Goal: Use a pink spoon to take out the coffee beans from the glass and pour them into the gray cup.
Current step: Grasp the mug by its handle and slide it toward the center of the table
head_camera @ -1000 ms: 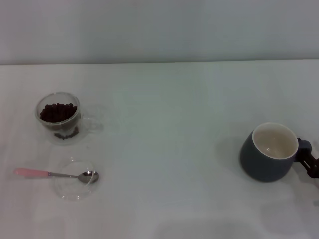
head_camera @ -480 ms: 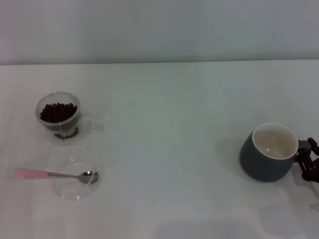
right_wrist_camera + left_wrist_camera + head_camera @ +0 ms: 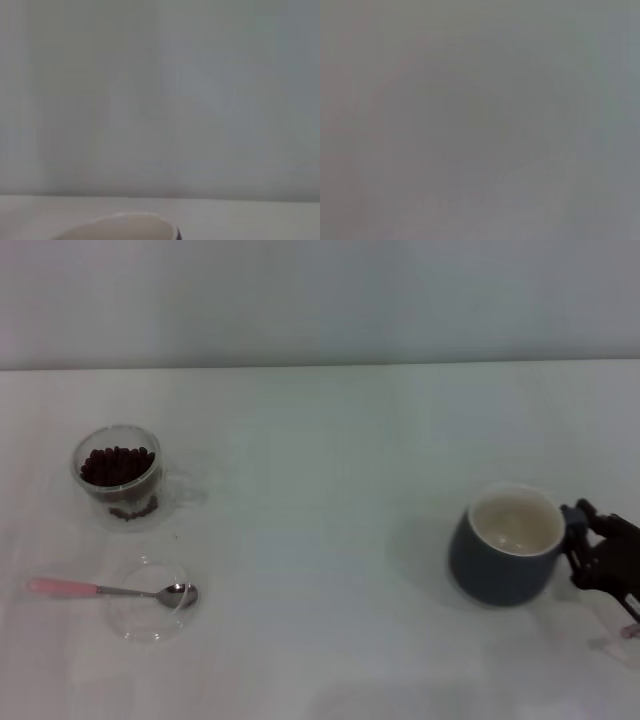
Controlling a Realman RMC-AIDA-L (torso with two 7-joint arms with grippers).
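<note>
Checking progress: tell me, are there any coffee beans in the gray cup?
No: in the head view the gray cup shows only its bare cream inside; the coffee beans sit in the glass.

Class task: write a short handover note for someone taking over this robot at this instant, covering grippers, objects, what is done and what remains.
Right gripper: at the handle of the rounded dark gray cup, right side of the table.
Left gripper: out of view.
Pink-handled metal spoon: untouched, bowl resting in the flat clear glass dish, near left.
Clear double-walled glass: behind the dish, holding the dark coffee beans.
Done: no scooping; cup looks empty.
Left: pick up spoon, scoop beans, pour into cup.
</note>
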